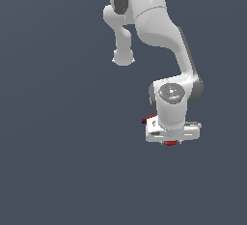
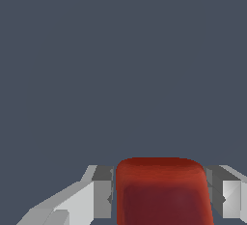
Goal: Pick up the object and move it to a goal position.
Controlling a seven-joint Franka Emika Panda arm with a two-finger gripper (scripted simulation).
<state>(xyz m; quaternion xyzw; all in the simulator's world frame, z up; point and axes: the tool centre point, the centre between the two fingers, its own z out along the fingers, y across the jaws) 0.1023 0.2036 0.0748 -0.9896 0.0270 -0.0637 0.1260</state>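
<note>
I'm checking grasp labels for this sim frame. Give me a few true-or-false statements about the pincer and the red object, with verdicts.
1. The red object sits between the pincer fingers. True.
2. The object is blue. False: it is red.
3. In the exterior view, the object lies far from the pincer. False: red shows right at the pincer.
4. The background is plain dark grey-blue. True.
5. Two arms are visible. False: only one white arm.
</note>
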